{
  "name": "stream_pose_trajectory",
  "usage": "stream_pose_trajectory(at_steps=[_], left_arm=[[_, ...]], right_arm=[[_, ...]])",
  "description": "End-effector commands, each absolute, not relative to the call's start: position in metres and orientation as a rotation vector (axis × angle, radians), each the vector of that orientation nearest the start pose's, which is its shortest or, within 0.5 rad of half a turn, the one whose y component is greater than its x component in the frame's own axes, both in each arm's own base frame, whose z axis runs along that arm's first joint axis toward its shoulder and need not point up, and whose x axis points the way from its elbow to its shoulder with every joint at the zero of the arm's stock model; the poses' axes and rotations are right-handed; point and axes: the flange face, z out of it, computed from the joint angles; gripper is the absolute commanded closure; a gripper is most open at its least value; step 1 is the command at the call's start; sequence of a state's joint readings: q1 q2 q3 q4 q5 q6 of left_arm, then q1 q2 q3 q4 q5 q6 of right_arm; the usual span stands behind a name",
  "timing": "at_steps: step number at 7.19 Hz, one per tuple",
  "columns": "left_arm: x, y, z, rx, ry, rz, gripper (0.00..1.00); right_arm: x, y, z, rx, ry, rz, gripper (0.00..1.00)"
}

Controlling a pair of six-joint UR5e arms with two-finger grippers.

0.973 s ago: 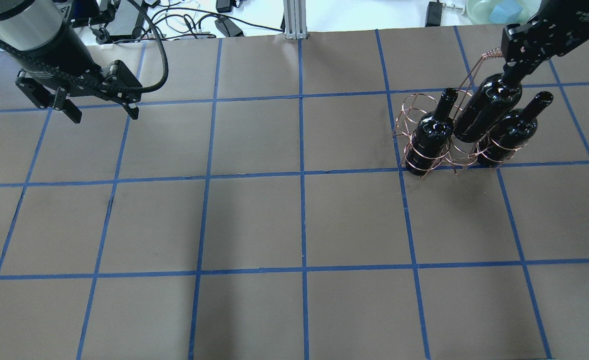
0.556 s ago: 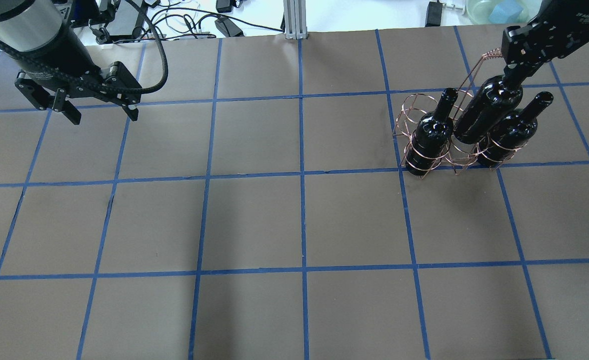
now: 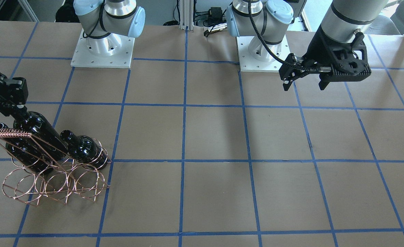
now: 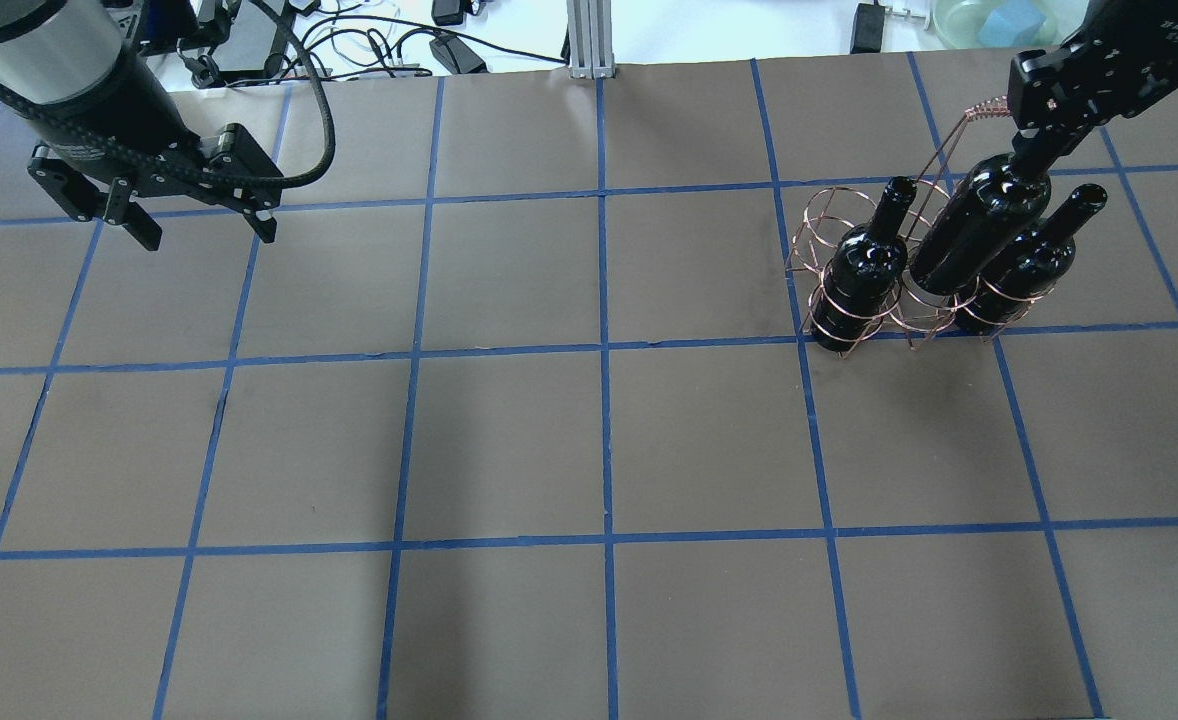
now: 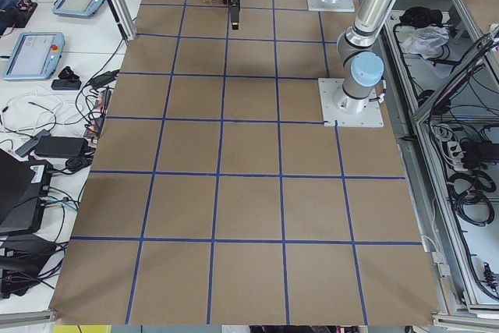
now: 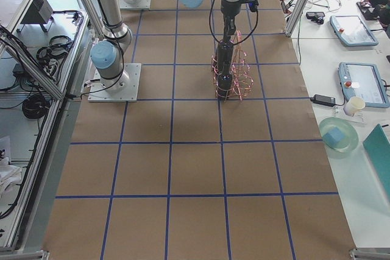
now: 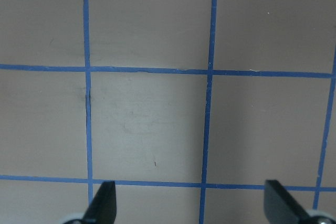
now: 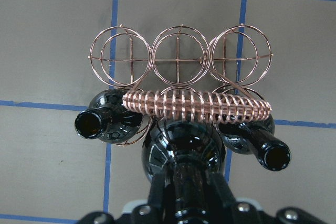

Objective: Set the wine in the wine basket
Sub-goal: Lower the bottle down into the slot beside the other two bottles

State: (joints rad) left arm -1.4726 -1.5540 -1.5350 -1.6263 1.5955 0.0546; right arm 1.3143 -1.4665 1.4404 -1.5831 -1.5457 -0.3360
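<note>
Currently the right end effector [image 4: 1037,152] is clamped on the neck of the wine [image 4: 979,225], holding it from above. A top grip keeps the bottle upright and leaves its body free to pass through a ring. The body hangs just above the middle ring of the row nearest the robot in the wine basket [image 4: 829,215].

- Two look-alike bottles, the left bottle [image 4: 859,270] and the right bottle [image 4: 1024,255], fill the rings on either side. The held one hangs between them and close to both.
- In the right wrist view the wrapped handle bar [image 8: 199,106] runs across just beyond the bottle's shoulder. The three rings of the far row are unfilled.
- The bottle's base does not yet rest on the rack's bottom wires.
- The left end effector [image 4: 211,236] hangs over the bare counter [image 4: 509,440] with fingers spread and nothing between them. It is well apart from the basket, likely parked out of the way.

Judged stage: late in the placement, with release not yet made. The tight fit between neighbours calls for a straight descent.
</note>
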Motion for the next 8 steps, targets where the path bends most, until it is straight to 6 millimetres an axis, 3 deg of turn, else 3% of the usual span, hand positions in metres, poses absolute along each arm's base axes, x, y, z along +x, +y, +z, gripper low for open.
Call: stream_pose_trajectory(at_steps=[1,4,8], left_arm=[[-0.083,-0.494,0.509,-0.067,3.116,0.003,0.00],[-0.082,-0.493,0.509,-0.069,3.111,0.011,0.00],[-0.082,-0.490,0.503,-0.068,3.112,0.056,0.00]], right_arm=[[-0.006,-0.559,0.496,-0.125,3.124,-0.059,1.00],[-0.006,-0.560,0.492,-0.125,3.119,-0.057,1.00],[-0.011,-0.578,0.456,-0.135,3.103,0.025,1.00]])
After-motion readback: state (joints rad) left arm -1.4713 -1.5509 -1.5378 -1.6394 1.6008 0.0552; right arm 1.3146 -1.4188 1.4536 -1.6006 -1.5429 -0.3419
